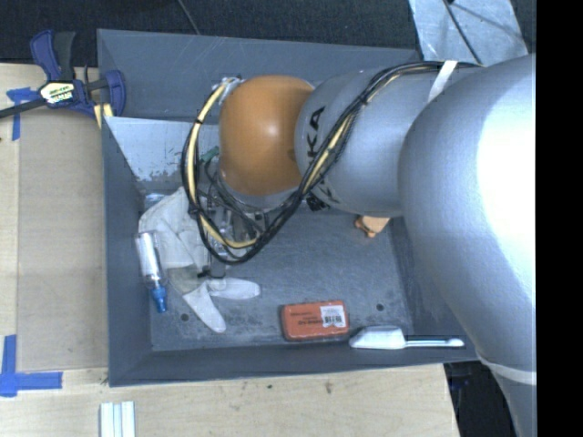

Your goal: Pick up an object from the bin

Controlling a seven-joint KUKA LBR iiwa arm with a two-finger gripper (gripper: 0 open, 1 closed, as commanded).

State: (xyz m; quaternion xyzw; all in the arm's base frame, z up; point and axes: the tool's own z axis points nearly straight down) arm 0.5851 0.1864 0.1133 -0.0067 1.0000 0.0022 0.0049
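My gripper [217, 260] hangs below the arm's wrist at the bin's left middle, low over a crumpled white glove. Its tip stands just above the fingers of the glove [221, 295] lying on the bin floor. Left of it, a white tube with a blue cap [151, 269] lies along the left wall, cap toward the front. Most of the gripper is hidden under the wrist and its cables.
An orange flat block with a barcode label [314, 320] lies near the front wall. A white brush with a thin handle [399, 339] lies at the front right corner. A small tan thing [372, 226] sits beside the arm at the right.
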